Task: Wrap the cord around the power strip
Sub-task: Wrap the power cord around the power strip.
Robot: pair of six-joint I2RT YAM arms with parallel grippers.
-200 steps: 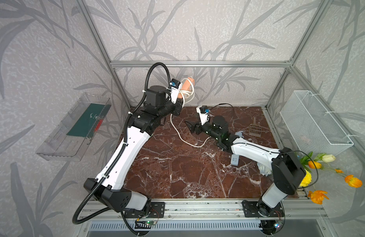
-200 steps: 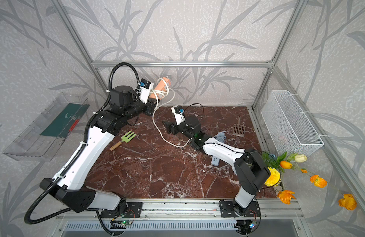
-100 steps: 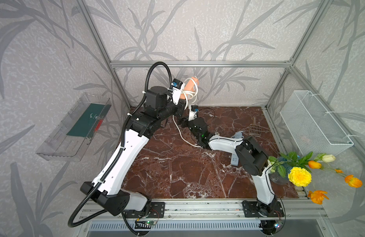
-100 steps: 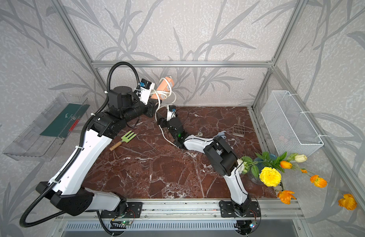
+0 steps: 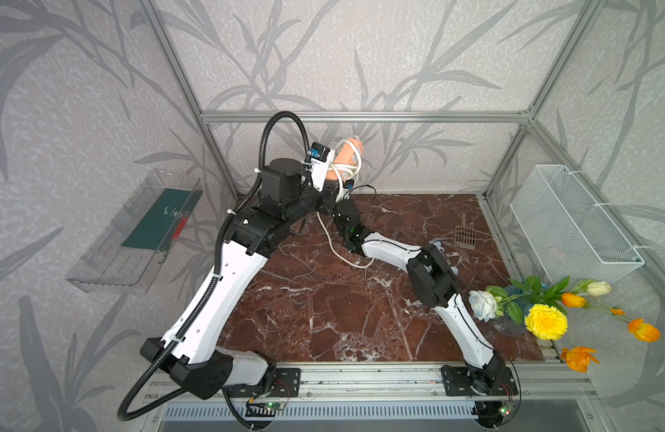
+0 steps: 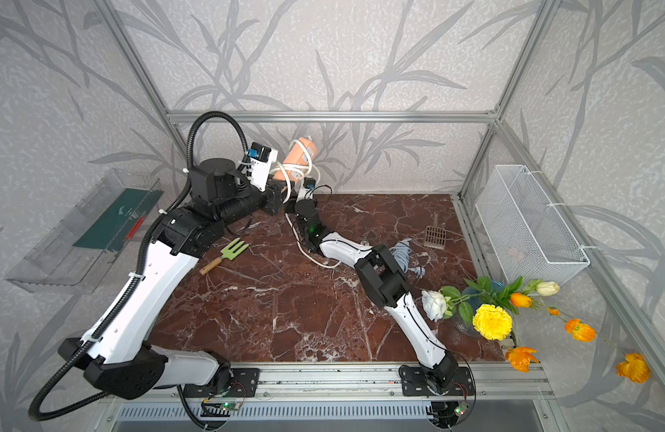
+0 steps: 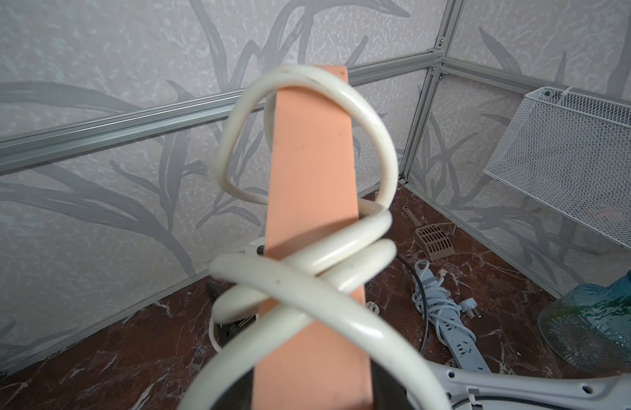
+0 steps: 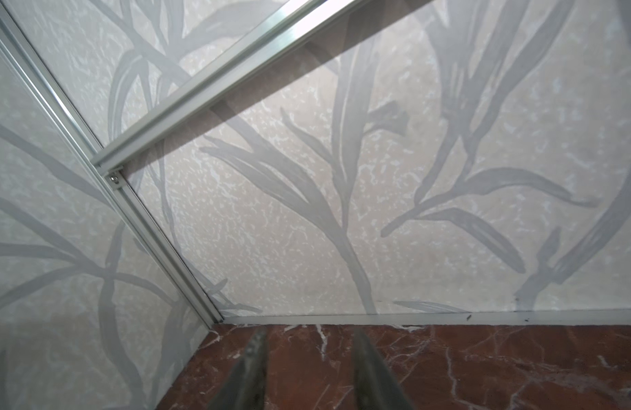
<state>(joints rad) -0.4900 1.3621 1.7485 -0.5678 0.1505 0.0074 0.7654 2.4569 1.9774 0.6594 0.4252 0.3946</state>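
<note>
The left gripper [image 5: 334, 178] is raised at the far side of the table [image 5: 323, 310], close to the back wall, and is clamped on the lower end of the orange power strip [image 5: 348, 152], which tilts up and to the right. In the left wrist view the white cord [image 7: 342, 255] goes around the strip in several loose loops, one wide and slack near the free end and two or three tighter ones crossing lower down. In both top views the rest of the cord hangs from the strip to the table and trails toward the near right, ending beside the right forearm.

The right gripper [image 8: 308, 372] sits low, just under the left one, facing the far left corner. Its fingertips [image 8: 250, 369] stand apart with bare marble between them and nothing seen in the gap.

Further right lie a pale blue power strip [image 7: 459, 340] with its own cord bundled, and a brown slotted scoop [image 5: 465, 235] near the far right edge. A green hand fork [image 6: 232, 250] lies on the left of the table.
</note>
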